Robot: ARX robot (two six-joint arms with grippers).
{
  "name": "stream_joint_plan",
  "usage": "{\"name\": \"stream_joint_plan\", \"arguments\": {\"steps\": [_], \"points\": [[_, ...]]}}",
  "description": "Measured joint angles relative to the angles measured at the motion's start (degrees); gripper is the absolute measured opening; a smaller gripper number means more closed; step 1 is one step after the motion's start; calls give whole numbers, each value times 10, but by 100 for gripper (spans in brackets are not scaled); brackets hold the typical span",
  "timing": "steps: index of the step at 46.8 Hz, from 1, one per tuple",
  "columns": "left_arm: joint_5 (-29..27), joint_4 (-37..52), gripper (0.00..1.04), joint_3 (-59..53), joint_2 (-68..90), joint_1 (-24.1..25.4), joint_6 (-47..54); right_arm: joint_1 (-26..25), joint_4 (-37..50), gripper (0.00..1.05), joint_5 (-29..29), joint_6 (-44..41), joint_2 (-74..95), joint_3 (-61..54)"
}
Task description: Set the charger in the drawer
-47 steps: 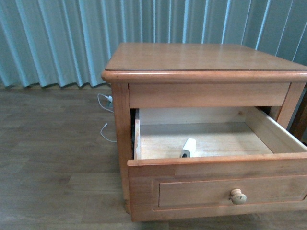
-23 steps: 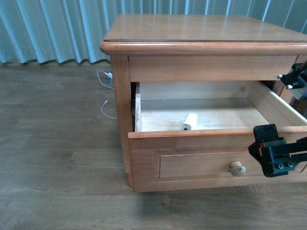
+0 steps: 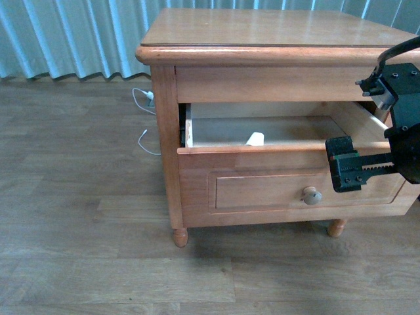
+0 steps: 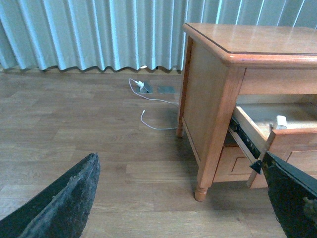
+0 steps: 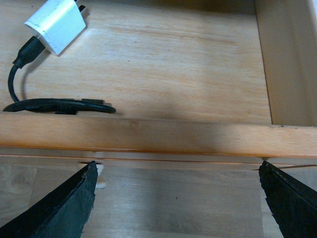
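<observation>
The charger (image 3: pixel 254 138), a small white cube with a looped black cable, lies inside the open drawer (image 3: pixel 289 187) of the wooden nightstand. In the right wrist view the cube (image 5: pixel 55 20) lies on the pale drawer floor, with the cable (image 5: pixel 54 105) against the drawer's front wall (image 5: pixel 163 136). My right gripper (image 3: pixel 364 131) is open and empty, over the drawer's front right edge; it also shows in its wrist view (image 5: pixel 178 198). My left gripper (image 4: pixel 181 198) is open and empty above the floor, left of the nightstand. From there the charger (image 4: pixel 281 122) shows in the drawer (image 4: pixel 297 141).
A plain wooden rail runs above the open drawer. The round knob (image 3: pixel 312 195) is on the open drawer's front. A thin white cord (image 3: pixel 146 141) lies on the wood floor beside the nightstand (image 4: pixel 213 99). Blue-green curtains (image 4: pixel 99 29) hang behind.
The drawer has been pushed partly in, so less of its inside shows. My right gripper came into view at the right and rose to the drawer's front right edge. The charger stays put.
</observation>
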Motion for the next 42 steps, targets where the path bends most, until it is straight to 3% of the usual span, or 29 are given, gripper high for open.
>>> {"name": "stream_joint_plan", "arguments": {"steps": [12,42], "points": [[0,0,99,0,0,0,0,-8,27,97,32,11,70,61],[0,0,99,0,0,0,0,-28,36,97,119,132,202,254]]}}
